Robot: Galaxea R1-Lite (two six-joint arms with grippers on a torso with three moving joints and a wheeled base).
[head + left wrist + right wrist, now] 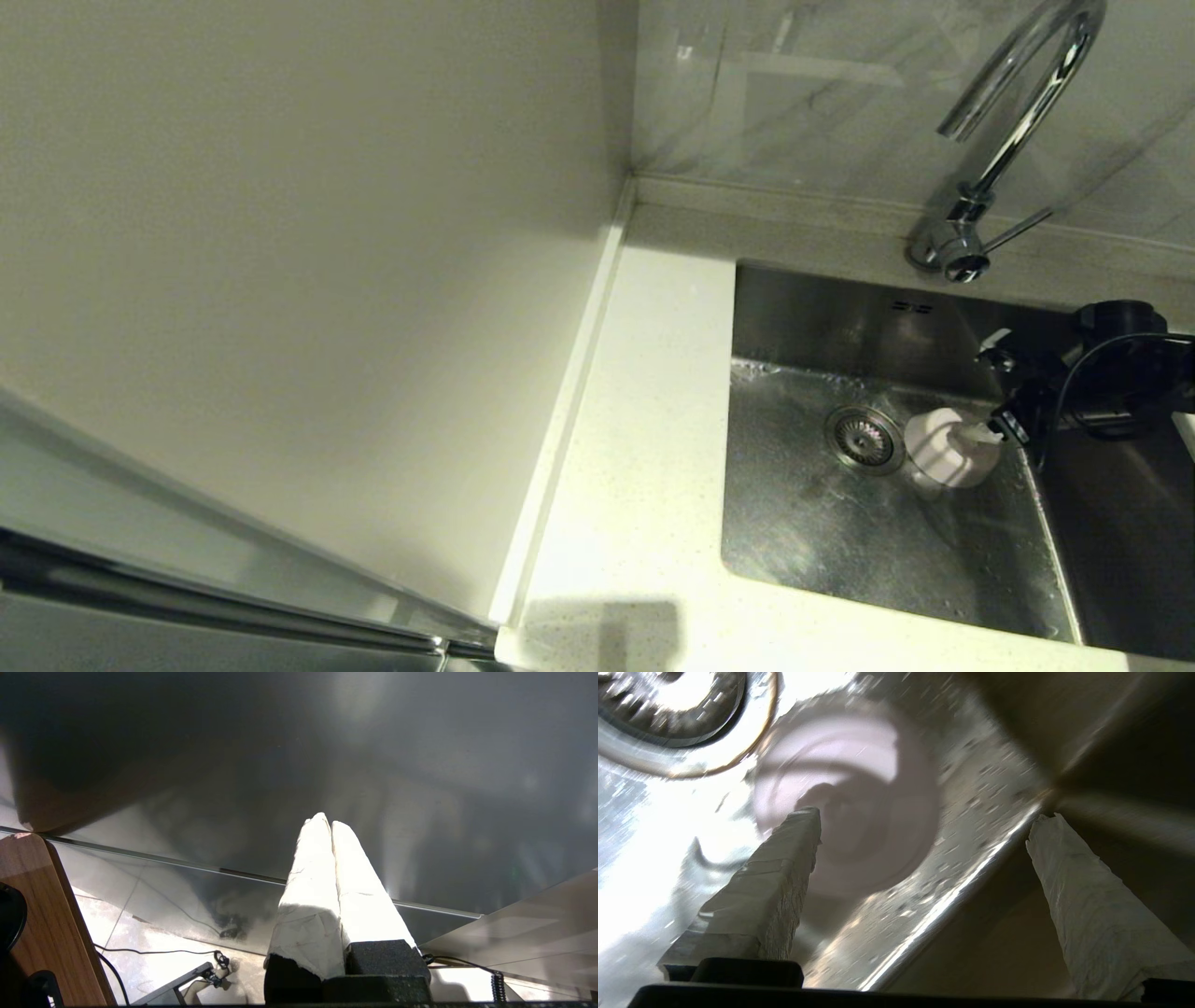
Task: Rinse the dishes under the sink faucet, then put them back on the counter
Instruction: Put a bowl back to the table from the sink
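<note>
A pale pink bowl lies on the wet floor of the steel sink, just right of the round drain. My right gripper hangs open over the bowl's right side, holding nothing. In the right wrist view one finger crosses the pink bowl and the other finger stands by the basin's right wall. The chrome faucet rises behind the sink; no water stream shows. The blue-white and yellow-green bowls are out of view. My left gripper is shut and empty, parked below the counter.
The white speckled counter runs left of the basin, with a raised edge strip against the cream wall panel. The faucet's lever points right. Two overflow slots mark the sink's back wall. The drain also shows in the right wrist view.
</note>
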